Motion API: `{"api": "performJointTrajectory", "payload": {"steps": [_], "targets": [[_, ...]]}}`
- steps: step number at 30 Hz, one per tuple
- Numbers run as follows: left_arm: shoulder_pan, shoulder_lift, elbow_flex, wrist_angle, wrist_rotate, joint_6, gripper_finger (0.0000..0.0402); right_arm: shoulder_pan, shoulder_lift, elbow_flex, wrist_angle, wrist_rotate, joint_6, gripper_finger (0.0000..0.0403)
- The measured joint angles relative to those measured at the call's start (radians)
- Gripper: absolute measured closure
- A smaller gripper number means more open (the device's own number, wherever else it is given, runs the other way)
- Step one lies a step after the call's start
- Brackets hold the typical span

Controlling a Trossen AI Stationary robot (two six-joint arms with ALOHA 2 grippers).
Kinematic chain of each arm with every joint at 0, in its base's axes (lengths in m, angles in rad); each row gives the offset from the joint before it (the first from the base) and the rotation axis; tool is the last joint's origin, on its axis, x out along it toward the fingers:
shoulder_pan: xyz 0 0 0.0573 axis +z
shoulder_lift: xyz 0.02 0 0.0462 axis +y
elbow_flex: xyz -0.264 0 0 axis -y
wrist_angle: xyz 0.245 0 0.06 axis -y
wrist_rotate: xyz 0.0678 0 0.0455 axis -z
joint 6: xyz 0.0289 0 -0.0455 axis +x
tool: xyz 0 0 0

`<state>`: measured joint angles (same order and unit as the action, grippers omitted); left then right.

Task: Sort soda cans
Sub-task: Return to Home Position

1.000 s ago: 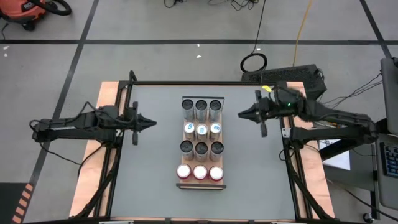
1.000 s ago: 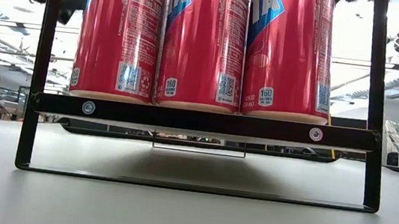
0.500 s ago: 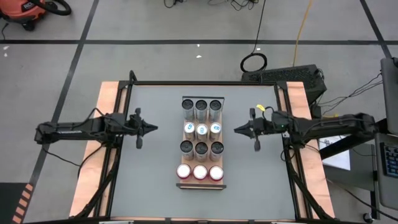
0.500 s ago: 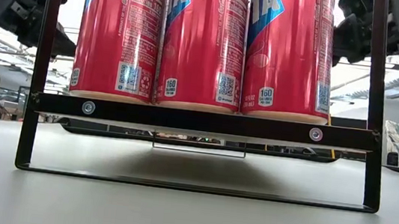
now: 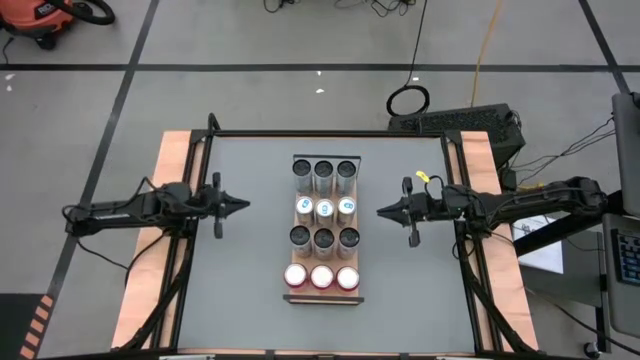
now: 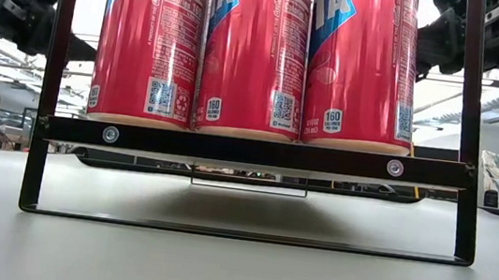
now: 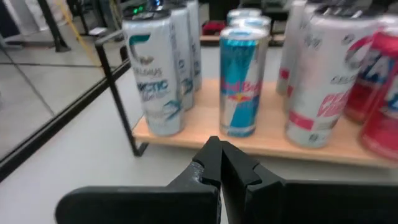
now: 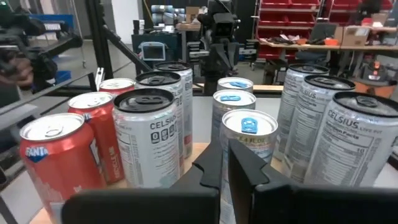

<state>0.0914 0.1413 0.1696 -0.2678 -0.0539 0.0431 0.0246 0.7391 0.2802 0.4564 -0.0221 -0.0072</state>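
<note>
The soda cans stand upright in rows on a wooden tray (image 5: 323, 297) in a black frame at the table's middle: three silver-grey cans (image 5: 323, 170) at the far end, three slim blue cans (image 5: 324, 208), three more silver-grey cans (image 5: 324, 238), three red cans (image 5: 322, 276) nearest. The red cans fill the low view (image 6: 254, 56). My left gripper (image 5: 245, 205) is shut and empty, left of the tray, pointing at the blue row (image 7: 242, 78). My right gripper (image 5: 380, 210) is shut and empty, right of the tray, pointing at the blue cans (image 8: 249, 134).
A black frame rail (image 5: 330, 134) runs around the table. Bare grey table lies left and right of the tray, under both arms. A black frame post (image 7: 118, 93) stands at the tray's corner near my left gripper.
My right gripper has swung toward the table's near edge and lower, from beside the far silver-grey row to beside the blue row. My left gripper has moved lower. The cans have stayed where they were.
</note>
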Motion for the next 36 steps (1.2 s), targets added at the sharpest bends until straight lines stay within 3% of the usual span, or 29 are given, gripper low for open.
{"api": "performJointTrajectory", "payload": {"steps": [8,14,20,36], "targets": [[0.000,-0.080,-0.004,0.019,0.083,-0.010,0.0399,0.009,0.000,0.000,-0.001,0.026,0.067,0.0403],[0.000,-0.132,-0.118,0.165,0.112,-0.037,0.0399,0.011,0.000,0.000,-0.001,0.026,0.080,0.0403],[-0.005,-0.136,-0.141,0.239,0.139,-0.036,0.0399,0.035,0.012,0.000,-0.004,0.025,0.112,0.0403],[-0.035,-0.136,-0.163,0.293,0.130,-0.033,0.0399,0.069,0.060,-0.017,0.017,0.025,-0.045,0.0403]]}}
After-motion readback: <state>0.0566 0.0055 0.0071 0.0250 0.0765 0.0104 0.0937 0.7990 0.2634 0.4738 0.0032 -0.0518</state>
